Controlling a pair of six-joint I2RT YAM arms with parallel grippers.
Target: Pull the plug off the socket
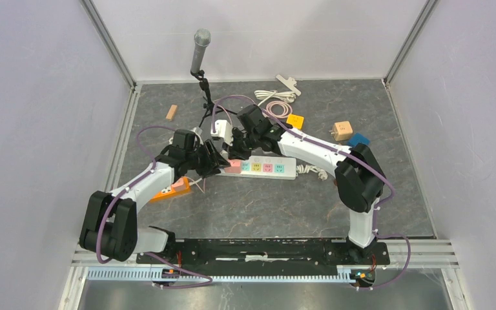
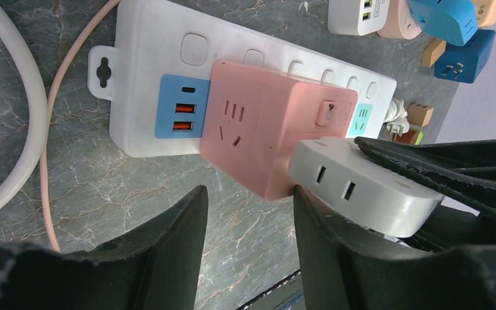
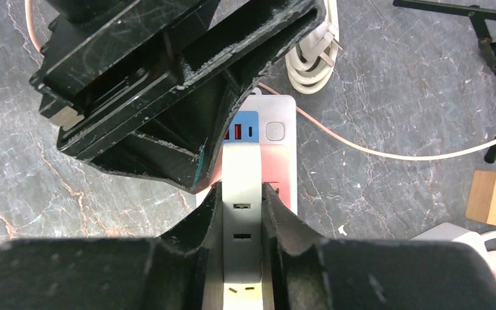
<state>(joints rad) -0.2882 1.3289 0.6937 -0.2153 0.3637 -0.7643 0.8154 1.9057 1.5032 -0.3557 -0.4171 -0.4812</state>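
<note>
A white power strip lies on the grey table and also shows in the top view. A pink cube adapter sits plugged in near its left end. A white plug lies against the pink adapter's side. My right gripper is shut on this white plug; its black fingers show in the left wrist view. My left gripper is open and empty just in front of the pink adapter, with its right finger touching the adapter's corner. In the top view, both grippers meet at the strip's left end.
A microphone on a black tripod stands behind the strip. Coiled cables, a wooden block, an orange object and blue and tan chargers lie around. A thin pink cord runs by the strip.
</note>
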